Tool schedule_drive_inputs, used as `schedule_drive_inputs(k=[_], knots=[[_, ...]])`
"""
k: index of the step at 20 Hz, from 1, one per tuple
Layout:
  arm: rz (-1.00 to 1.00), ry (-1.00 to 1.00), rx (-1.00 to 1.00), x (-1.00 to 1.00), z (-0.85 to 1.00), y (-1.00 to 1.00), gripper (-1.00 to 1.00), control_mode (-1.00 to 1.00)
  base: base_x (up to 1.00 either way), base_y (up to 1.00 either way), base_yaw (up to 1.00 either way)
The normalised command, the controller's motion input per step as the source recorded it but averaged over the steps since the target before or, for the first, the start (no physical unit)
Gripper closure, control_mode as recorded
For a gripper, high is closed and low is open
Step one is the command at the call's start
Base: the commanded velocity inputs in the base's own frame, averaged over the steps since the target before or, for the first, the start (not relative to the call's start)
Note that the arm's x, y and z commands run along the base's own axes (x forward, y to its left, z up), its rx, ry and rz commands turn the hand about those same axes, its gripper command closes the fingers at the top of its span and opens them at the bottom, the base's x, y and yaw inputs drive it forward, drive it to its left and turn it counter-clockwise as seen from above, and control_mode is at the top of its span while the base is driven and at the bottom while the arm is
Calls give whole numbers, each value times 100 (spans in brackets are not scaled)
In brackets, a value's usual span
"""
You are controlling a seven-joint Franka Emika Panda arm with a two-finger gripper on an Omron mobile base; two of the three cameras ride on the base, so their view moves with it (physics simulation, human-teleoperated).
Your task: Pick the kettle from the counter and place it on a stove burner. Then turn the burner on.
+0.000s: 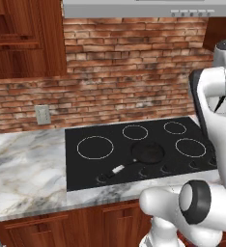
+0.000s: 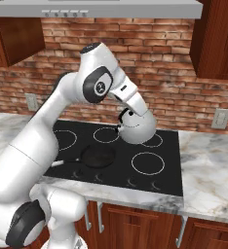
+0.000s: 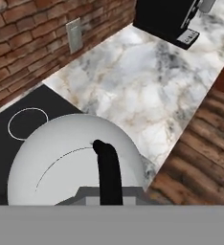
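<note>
The fingers are closed on the black handle of the kettle [image 3: 71, 162], which hangs over the stove's right edge, the marble table [image 3: 147, 81] alongside.

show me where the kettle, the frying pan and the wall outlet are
kettle [image 3: 61, 162], hand view, on its grey dome.
frying pan [image 1: 148, 152], left base view, middle of its black bowl.
wall outlet [image 3: 74, 35], hand view, on its cover plate.

one kettle [image 3: 61, 158], one frying pan [image 1: 148, 152], five burner rings [image 1: 95, 147]
</note>
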Motion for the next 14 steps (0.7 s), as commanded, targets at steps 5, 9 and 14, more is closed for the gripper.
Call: schedule_drive_inputs(k=[5,9,14], knots=[[-1,0,17,0,-26,-27,100,-100,0,0,0],[-1,0,20,3,-54,-33,100,-100,0,0,0],[-6,1,16,28,-43,-25,100,-100,0,0,0]])
